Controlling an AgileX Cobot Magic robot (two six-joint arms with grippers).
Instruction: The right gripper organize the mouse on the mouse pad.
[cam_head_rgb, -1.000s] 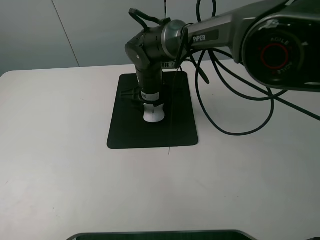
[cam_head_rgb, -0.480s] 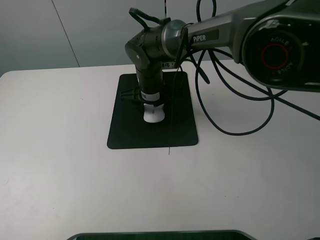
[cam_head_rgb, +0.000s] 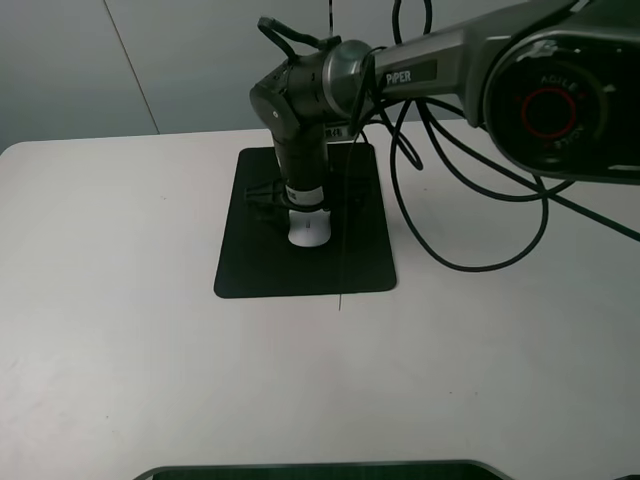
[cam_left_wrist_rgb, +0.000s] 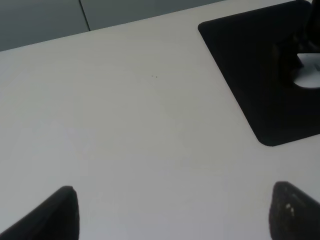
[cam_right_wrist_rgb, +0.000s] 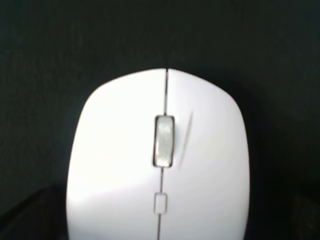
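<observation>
The white mouse (cam_head_rgb: 310, 231) lies near the middle of the black mouse pad (cam_head_rgb: 260, 270), with its scroll wheel facing up. My right gripper (cam_head_rgb: 306, 213) reaches straight down onto it from the dark PIPER arm, jaws around the mouse's far end. In the right wrist view the mouse (cam_right_wrist_rgb: 159, 160) fills the frame on the black pad (cam_right_wrist_rgb: 45, 45), with dark jaw tips only at the lower corners. My left gripper (cam_left_wrist_rgb: 172, 215) is open and empty over bare white table. The pad (cam_left_wrist_rgb: 255, 75) and the mouse (cam_left_wrist_rgb: 309, 75) show at that view's far edge.
The white table (cam_head_rgb: 130, 350) spreads wide on the left and front of the pad. Black cables (cam_head_rgb: 470, 265) loop onto the table right of the pad. A dark edge (cam_head_rgb: 320, 470) runs along the table's front.
The right gripper and the mouse have shifted very slightly to the right on the pad. The left gripper's earlier state is not shown.
</observation>
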